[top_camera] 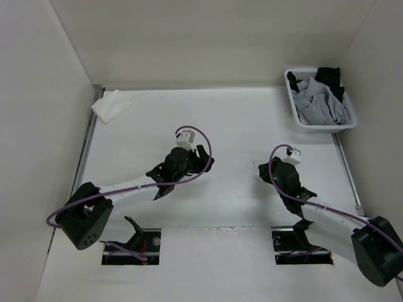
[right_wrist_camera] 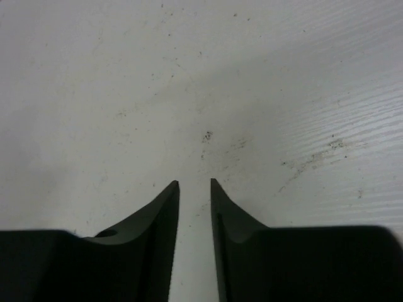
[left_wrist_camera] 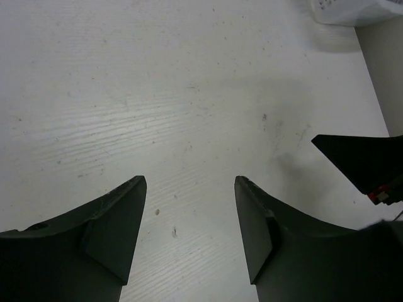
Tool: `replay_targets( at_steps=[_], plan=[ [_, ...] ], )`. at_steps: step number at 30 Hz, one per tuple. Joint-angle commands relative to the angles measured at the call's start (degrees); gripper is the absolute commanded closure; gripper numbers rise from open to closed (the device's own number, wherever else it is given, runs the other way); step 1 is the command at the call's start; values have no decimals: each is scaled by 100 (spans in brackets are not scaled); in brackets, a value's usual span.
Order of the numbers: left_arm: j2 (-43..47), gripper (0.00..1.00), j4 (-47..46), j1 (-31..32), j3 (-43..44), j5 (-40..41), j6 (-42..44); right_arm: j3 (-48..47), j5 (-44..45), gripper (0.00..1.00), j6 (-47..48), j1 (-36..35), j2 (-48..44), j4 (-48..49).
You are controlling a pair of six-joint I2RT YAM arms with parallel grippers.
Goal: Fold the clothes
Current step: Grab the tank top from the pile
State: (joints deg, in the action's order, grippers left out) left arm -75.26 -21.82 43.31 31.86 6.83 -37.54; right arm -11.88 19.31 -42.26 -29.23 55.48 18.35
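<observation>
the shirt (top_camera: 318, 104) lies bunched in the basket (top_camera: 323, 128) at the far right corner, under a black garment (top_camera: 330, 78). it is too crumpled to tell its long axis. both grippers hang over bare table (top_camera: 239, 126), well apart from it. the right gripper (top_camera: 264, 170) (right_wrist_camera: 195, 184) is nearer, the basket up and to its right; its jaws stand a narrow gap apart with nothing between. the left gripper (top_camera: 204, 162) (left_wrist_camera: 189, 182) is spread wide and empty. the reach into the basket looks like the right arm's job.
</observation>
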Motion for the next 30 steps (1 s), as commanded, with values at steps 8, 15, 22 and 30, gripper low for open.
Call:
replay_targets(
  at_steps=[8, 15, 22, 30],
  plan=[
    [223, 48, -937, 208, -364, -103, 290, -1243, 573, 100, 156, -131, 42, -628],
    [144, 85, -964, 410, -338, 82, 458, -3255, 653, 95, 683, 1842, 785, -1184],
    [74, 77, -1174, 490, -408, 38, 450, -5006, 758, 83, 842, 3234, 2745, -1299],
    [3, 62, -1456, 446, -522, -94, 353, -6861, 504, 50, 1281, 4342, 4636, -1842]
  ],
)
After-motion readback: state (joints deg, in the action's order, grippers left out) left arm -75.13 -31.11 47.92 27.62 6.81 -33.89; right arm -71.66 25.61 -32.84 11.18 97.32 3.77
